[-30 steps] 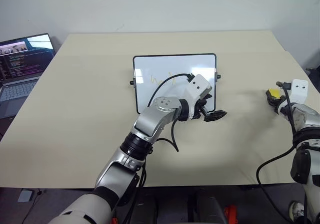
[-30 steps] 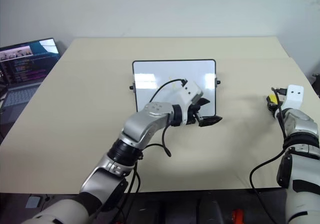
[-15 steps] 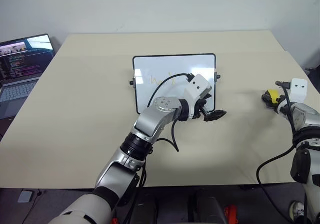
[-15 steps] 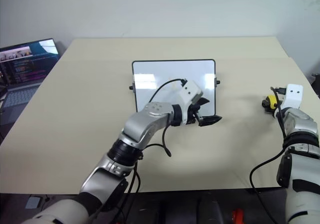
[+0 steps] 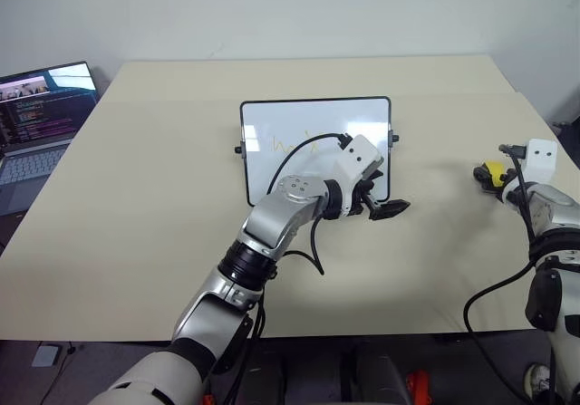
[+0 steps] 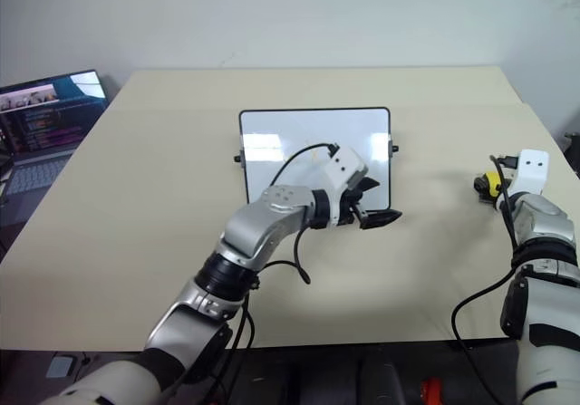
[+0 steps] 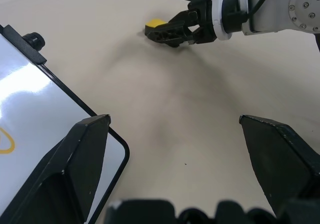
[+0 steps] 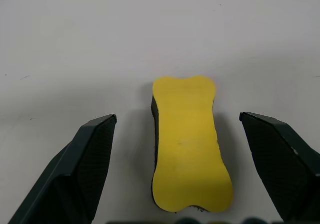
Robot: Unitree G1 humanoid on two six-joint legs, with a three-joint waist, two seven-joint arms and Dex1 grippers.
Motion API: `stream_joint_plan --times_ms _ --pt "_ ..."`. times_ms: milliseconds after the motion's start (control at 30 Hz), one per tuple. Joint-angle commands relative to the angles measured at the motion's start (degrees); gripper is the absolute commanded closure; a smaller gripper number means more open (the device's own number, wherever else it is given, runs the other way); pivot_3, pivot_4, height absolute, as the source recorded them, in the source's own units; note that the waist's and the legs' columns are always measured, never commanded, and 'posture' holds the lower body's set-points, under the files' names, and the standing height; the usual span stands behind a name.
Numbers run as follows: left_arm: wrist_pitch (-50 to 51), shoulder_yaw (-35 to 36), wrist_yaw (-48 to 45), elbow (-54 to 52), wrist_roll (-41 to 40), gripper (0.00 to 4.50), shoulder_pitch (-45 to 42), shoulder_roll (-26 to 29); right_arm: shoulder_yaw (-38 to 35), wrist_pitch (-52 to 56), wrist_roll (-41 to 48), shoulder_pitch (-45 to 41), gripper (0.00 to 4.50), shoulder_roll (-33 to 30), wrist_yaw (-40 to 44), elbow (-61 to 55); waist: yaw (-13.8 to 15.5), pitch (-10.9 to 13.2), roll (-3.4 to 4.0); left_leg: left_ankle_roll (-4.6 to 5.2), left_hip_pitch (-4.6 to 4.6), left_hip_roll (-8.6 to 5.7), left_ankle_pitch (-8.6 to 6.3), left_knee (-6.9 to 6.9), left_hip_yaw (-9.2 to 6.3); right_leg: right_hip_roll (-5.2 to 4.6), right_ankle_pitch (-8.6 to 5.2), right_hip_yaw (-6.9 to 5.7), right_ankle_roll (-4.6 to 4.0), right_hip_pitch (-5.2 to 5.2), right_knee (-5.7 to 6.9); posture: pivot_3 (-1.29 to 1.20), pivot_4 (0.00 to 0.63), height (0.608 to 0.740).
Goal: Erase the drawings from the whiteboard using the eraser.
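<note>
I see a wide, pale beige bench [image 5: 163,206] running back to a plain off-white wall [image 5: 290,11]. At its left edge sits an open laptop [image 5: 41,120] with a lit, dark screen. Soft, even light falls over the surface, and dark floor [image 5: 54,360] shows below the near edge.

No legible text, laptop [image 5: 41,106] screen lines too small to read
</note>
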Motion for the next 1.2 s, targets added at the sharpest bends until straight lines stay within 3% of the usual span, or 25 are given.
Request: stream_joint_plan --times_ms 33,100,333,667,800,933,1067,1200 --pt "-0.7 0.1 -0.4 -2.9 0.1 0.0 0.0 -0.4 -0.7 -1.3 0.5 -1.3 0.54 -0.5 -0.2 -1.6 0.0 0.0 0.0 0.0 0.0 0.0 0.0 0.0 0.01 0.0 0.0 0.0 0.0 0.0 0.0 0.0 0.15 0.74" --pt "-0.6 0.1 -0.4 -3.1 0.1 0.0 0.1 -0.4 -0.7 -1.3 0.6 -1.2 1.05 -0.5 -0.2 -1.7 0.0 0.0 0.0 0.0 0.02 0.0 0.0 0.0 0.03 0.0 0.0 0.03 0.01 0.0 0.01 0.0 0.15 0.74" --pt "-0.9 0.2 -0.4 -2.9 0.2 0.0 0.1 -0.5 -0.5 -0.9 0.3 -1.3 3.5 -0.6 -0.7 -1.8 0.0 0.0 0.0 0.01 0.05 0.0 0.0 0.02 0.12 0.0 0.04 0.13 0.05 0.0 0.01 0.0 0.15 0.74" --pt "-1.0 0.6 -0.3 -2.7 0.1 0.0 0.1 -0.4 -0.4 -0.9 0.8 -0.6 3.53 0.1 0.2 -4.7 -0.1 0.0 0.0 0.04 0.08 -0.01 -0.01 0.05 0.24 0.0 0.08 0.24 0.11 0.0 0.01 0.0 0.15 0.74" --pt "-2.4 4.3 1.0 -2.7 0.1 0.0 -0.2 1.6 -1.0 2.4 2.5 -0.5 3.53 1.1 -0.2 -16.1 -0.7 0.0 0.01 0.04 0.08 -0.01 -0.01 0.05 0.25 0.0 0.09 0.26 0.13 -0.02 0.01 0.0 0.15 0.74" --pt "-1.5 10.9 3.2 -6.1 -0.3 0.0 0.9 7.3 -1.2 8.5 5.2 0.8 3.53 2.7 -1.0 -33.3 -1.5 0.0 0.08 0.04 0.08 0.04 -0.01 0.03 0.28 0.03 0.09 0.31 0.12 -0.09 0.08 0.0 0.15 0.74" --pt "2.2 20.0 3.4 -13.5 -1.3 0.0 6.2 18.5 2.4 13.5 6.7 0.7 3.53 5.3 -0.3 -49.0 -1.7 -0.1 0.11 0.05 0.1 0.08 -0.01 0.02 0.28 0.05 0.1 0.33 0.11 -0.12 0.11 0.0 0.15 0.74" --pt "5.5 25.5 3.2 -18.4 -3.1 0.0 11.5 25.2 6.2 15.0 7.4 -0.9 3.53 8.4 1.4 -56.2 -1.3 -0.1 0.08 0.06 0.07 0.05 -0.02 0.05 0.23 0.05 0.11 0.31 0.11 -0.15 0.12 0.0 0.15 0.74"
